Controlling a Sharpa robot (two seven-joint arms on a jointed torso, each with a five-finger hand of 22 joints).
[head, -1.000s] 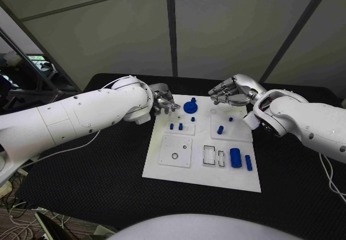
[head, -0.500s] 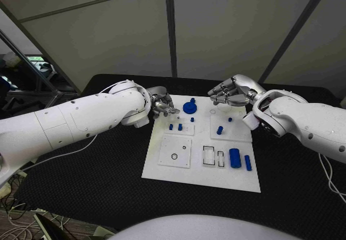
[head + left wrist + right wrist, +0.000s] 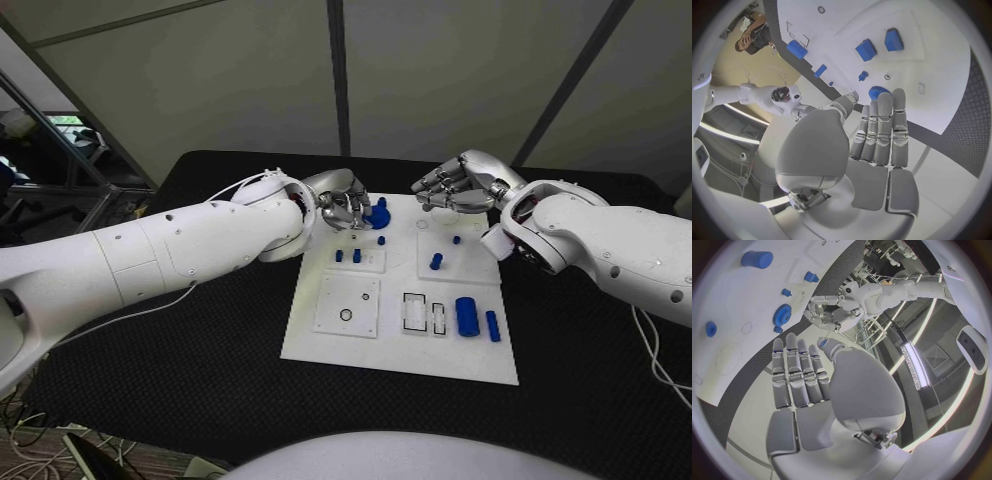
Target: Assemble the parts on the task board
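The white task board (image 3: 329, 338) lies mid-table. A blue gear (image 3: 379, 214) stands at its far edge. Small blue pegs (image 3: 348, 256) stand nearer on the board, a blue peg (image 3: 436, 261) stands right of them, and two blue cylinders (image 3: 466, 314) lie at the near right. My left hand (image 3: 343, 208) hovers just left of the gear with nothing in it. Its straight fingers (image 3: 879, 130) point at the gear (image 3: 877, 92). My right hand (image 3: 459, 187) hangs over the board's far right corner, its fingers (image 3: 795, 372) stretched out and holding nothing, with the gear (image 3: 782, 315) beyond them.
The black table (image 3: 173, 360) runs all round the board, with wide room at the near side. Both white forearms reach across the table's far half, the left arm (image 3: 173, 250) over the space left of the board.
My left hand has moved right, from off the board's left edge to beside the blue gear. The right hand has hardly moved.
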